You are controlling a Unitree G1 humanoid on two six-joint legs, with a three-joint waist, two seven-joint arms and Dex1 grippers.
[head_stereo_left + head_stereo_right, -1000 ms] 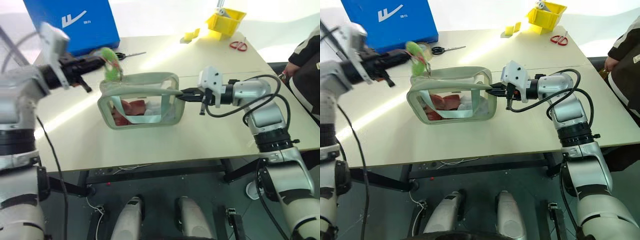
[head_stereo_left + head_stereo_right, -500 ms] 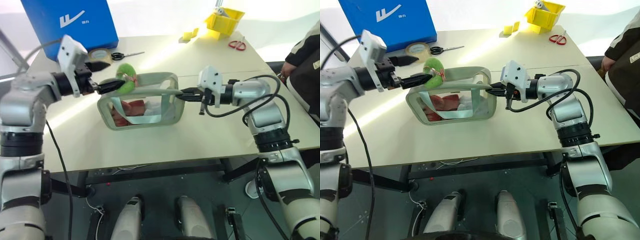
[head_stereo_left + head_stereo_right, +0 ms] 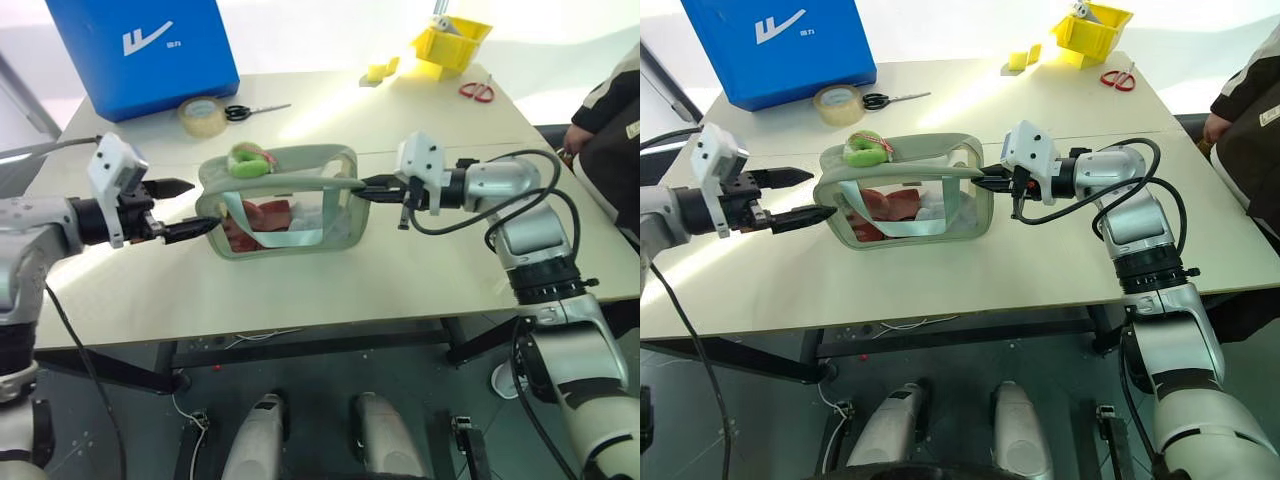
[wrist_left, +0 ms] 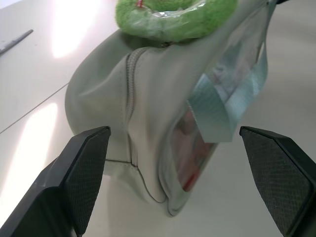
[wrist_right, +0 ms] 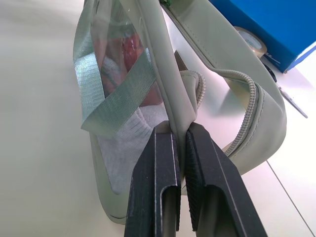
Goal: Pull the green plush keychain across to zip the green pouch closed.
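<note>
Left hand point(image 3: 186, 208) has let go of the green plush keychain point(image 3: 248, 160) – open, drawn back – right hand point(image 3: 375, 189) still pinching the green pouch point(image 3: 340, 215).

The big blue box point(image 3: 145, 50) is cut off by the top edge; red items point(image 3: 262, 215) inside the pale sage-green zip pouch point(image 3: 285, 205) stay unidentifiable.

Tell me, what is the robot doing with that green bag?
The robot is zipping up the green pouch on the table. Its right gripper is shut on the pouch's end, holding it. Its left gripper is open at the other end, holding nothing. The green plush keychain, which hangs on the zipper pull, lies on top of the pouch at the left gripper's end. A blue box, tape and scissors sit behind it.
</note>
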